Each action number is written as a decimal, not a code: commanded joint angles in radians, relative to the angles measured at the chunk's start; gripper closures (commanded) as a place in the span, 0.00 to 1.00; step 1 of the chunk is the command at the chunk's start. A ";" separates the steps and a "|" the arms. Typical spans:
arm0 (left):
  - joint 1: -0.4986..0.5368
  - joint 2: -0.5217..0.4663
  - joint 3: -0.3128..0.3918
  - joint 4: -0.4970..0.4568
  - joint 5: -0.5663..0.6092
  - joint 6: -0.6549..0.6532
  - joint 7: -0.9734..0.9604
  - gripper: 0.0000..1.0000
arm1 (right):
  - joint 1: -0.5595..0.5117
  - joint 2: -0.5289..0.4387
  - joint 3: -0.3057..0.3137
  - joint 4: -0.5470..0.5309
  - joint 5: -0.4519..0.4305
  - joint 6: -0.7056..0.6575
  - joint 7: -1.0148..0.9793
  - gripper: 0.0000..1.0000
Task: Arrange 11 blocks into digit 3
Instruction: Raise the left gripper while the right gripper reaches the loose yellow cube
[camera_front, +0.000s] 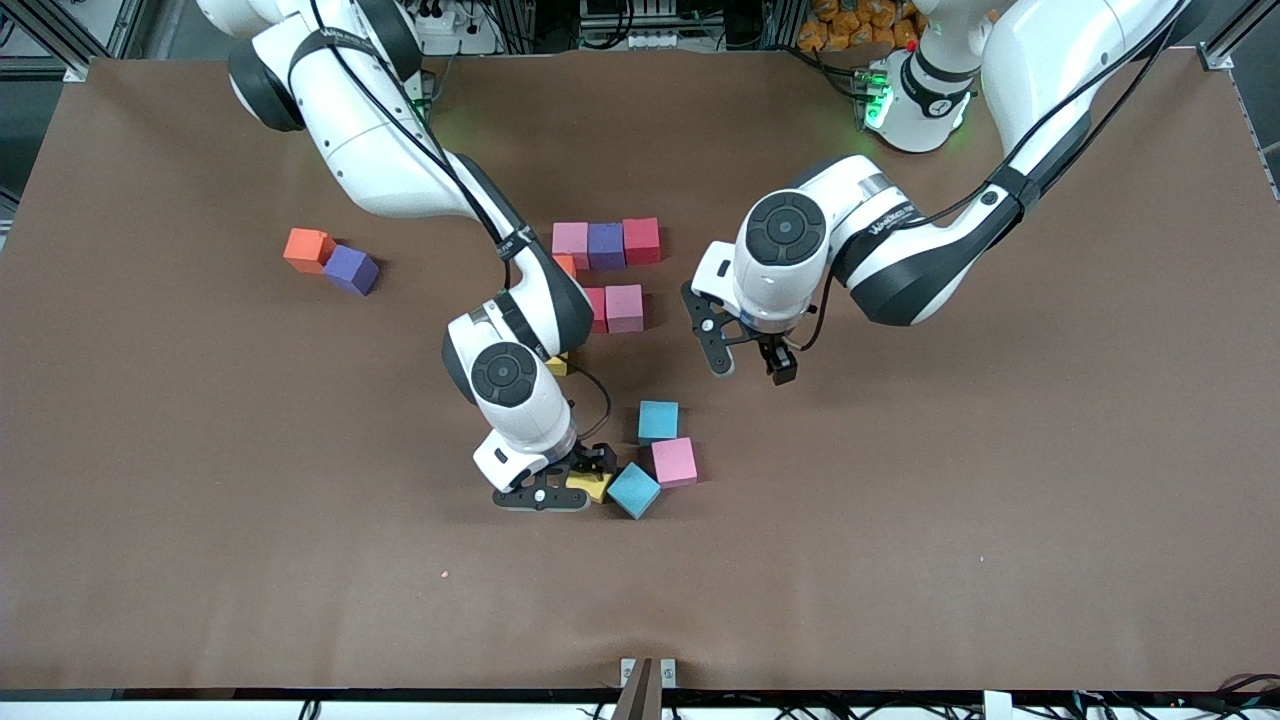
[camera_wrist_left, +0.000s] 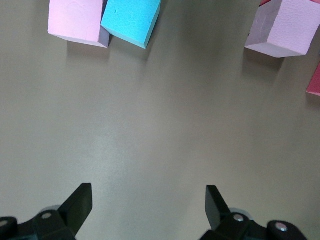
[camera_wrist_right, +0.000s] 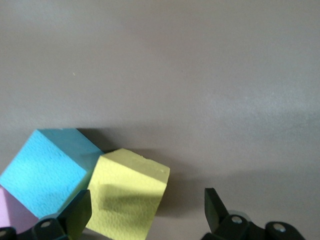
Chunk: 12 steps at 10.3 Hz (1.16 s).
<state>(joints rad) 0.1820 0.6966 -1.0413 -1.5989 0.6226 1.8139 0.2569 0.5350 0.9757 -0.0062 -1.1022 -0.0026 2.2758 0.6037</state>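
Observation:
My right gripper (camera_front: 580, 482) is open and above the table, its jaws hovering near a yellow block (camera_front: 591, 488) without closing on it; the right wrist view shows that block (camera_wrist_right: 127, 197) close to one finger (camera_wrist_right: 77, 210). A sky blue block (camera_front: 634, 490) touches the yellow one, with a pink block (camera_front: 674, 461) and another sky blue block (camera_front: 658, 421) beside it. Farther from the camera stand pink (camera_front: 570, 240), purple (camera_front: 606, 245) and red (camera_front: 641, 240) blocks in a row, then red (camera_front: 597, 309) and pink (camera_front: 623, 307). My left gripper (camera_front: 748, 365) is open and empty over bare table.
An orange block (camera_front: 307, 249) and a purple block (camera_front: 351, 269) sit together toward the right arm's end. The right arm partly hides an orange block (camera_front: 566, 265) and a yellow block (camera_front: 557, 366). The left wrist view shows pink (camera_wrist_left: 77, 22) and sky blue (camera_wrist_left: 131, 20) blocks.

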 joint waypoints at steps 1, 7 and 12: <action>0.007 -0.026 -0.003 -0.013 -0.024 -0.016 0.015 0.00 | 0.005 0.027 0.003 0.038 -0.017 0.033 0.143 0.00; -0.001 -0.026 -0.003 -0.015 -0.024 -0.036 0.016 0.00 | 0.022 0.060 0.002 0.028 -0.022 0.034 0.241 0.00; 0.001 -0.025 -0.005 -0.009 -0.043 -0.038 0.013 0.00 | 0.008 0.058 0.000 -0.004 -0.011 0.028 0.251 0.00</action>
<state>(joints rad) 0.1774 0.6965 -1.0440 -1.6025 0.6170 1.7933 0.2569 0.5514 1.0296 -0.0067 -1.1097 -0.0034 2.3075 0.8245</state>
